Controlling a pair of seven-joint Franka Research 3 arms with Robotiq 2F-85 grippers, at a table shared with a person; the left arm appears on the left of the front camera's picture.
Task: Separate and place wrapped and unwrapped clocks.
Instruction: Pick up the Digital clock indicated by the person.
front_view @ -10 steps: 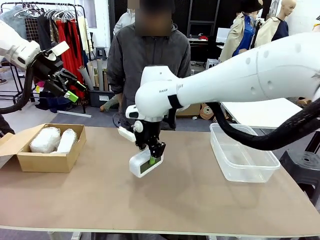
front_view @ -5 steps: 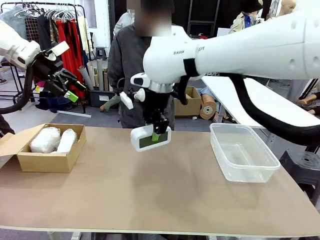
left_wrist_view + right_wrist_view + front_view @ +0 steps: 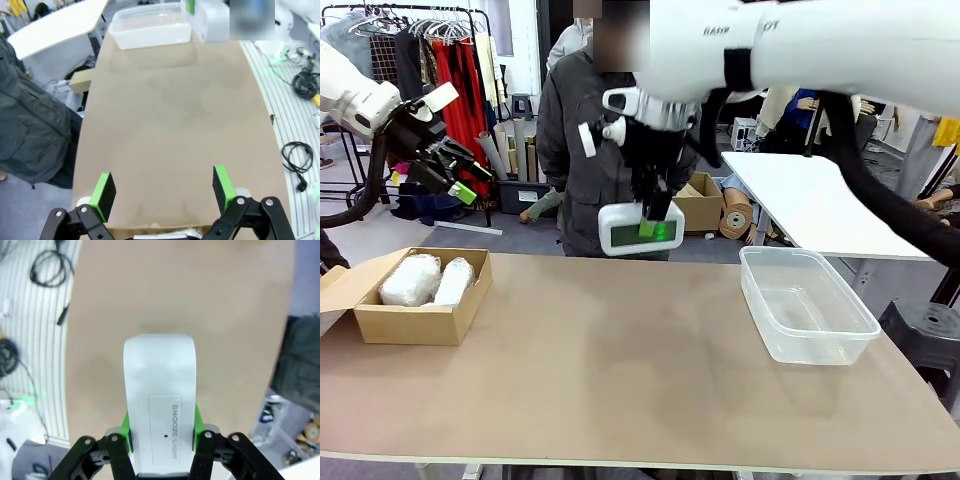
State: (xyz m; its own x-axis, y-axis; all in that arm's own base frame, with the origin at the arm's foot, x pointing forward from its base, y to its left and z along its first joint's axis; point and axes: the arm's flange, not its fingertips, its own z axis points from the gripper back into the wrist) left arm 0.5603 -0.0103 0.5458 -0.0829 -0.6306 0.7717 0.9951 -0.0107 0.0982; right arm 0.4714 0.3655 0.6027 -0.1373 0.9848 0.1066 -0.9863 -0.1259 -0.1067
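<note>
1. Since the earlier frame, the right gripper [image 3: 655, 225] had risen well above the table [image 3: 620, 380], clamped on the unwrapped clock [image 3: 640, 228].
2. Both wrapped clocks [image 3: 425, 279] lay in the cardboard box [image 3: 415, 323].
3. Left gripper [image 3: 455, 172] hung above the box, jaws apart.
4. A clear tub [image 3: 807, 305] sat at the right.

The brown tabletop [image 3: 620, 370] lies bare across its middle; the open brown cardboard box [image 3: 415, 322] blocks its left end, the clear plastic tub [image 3: 807, 318] its right.
</note>
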